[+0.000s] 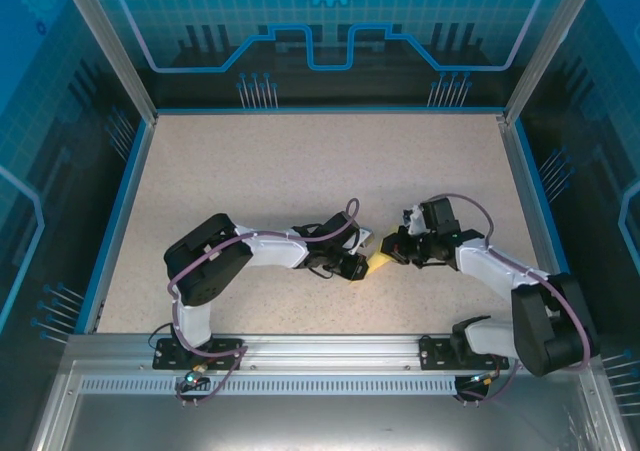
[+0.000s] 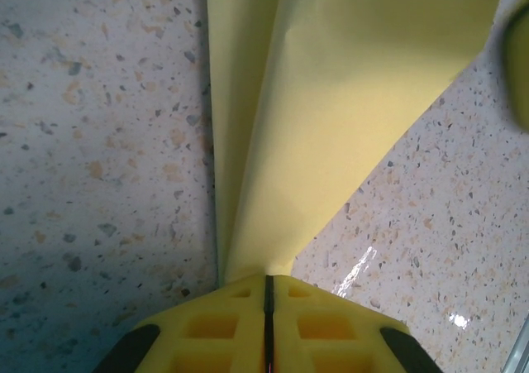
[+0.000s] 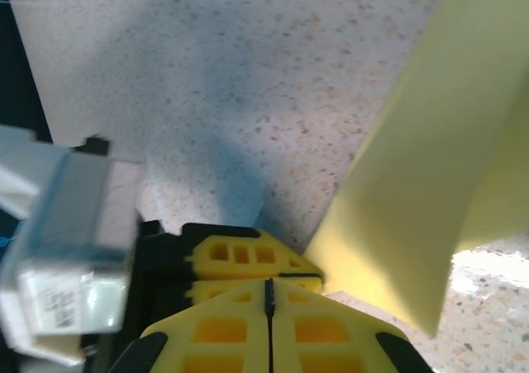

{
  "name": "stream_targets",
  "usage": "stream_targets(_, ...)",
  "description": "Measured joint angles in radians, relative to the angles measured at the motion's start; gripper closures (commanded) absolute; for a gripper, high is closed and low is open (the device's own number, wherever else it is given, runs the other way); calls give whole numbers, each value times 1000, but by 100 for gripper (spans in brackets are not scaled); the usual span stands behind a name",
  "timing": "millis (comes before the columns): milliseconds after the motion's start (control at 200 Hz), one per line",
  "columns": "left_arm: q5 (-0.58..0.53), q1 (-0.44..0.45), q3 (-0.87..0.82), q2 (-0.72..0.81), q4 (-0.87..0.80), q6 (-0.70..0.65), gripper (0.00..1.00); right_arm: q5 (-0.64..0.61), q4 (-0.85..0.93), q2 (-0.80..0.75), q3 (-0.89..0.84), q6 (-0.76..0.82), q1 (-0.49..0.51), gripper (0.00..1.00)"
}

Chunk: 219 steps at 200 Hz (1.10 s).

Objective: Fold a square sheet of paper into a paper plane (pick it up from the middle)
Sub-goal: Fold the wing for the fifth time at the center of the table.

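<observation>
Near the middle of the counter (image 1: 300, 161), the two arms met tip to tip. The left pincer (image 2: 268, 280) was clenched on the narrow end of the folded yellow paper (image 2: 347, 100), which widened away from its pads until the frame cut it off. The right pincer (image 3: 269, 286) was pressed shut too, the paper just beside its tips; whether it nipped a corner, I could not tell. From above, the wrists hid most of the paper — a small yellow sliver showed between them.
</observation>
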<state>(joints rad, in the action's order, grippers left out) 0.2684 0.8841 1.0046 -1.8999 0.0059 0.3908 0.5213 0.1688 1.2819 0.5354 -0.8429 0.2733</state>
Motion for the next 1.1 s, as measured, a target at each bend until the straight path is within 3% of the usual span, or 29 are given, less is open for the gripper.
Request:
stream_targets(295, 2, -1, -1, 0, 1, 0, 91, -20, -194, 130, -26, -97, 58, 95)
stream_targets(645, 10, -3, -5, 0, 8, 0, 91, -139, -197, 174, -26, -72, 67, 95)
stream_targets(1095, 11, -3, -5, 0, 8, -1, 91, -114, -277, 249, -26, -19, 60, 95)
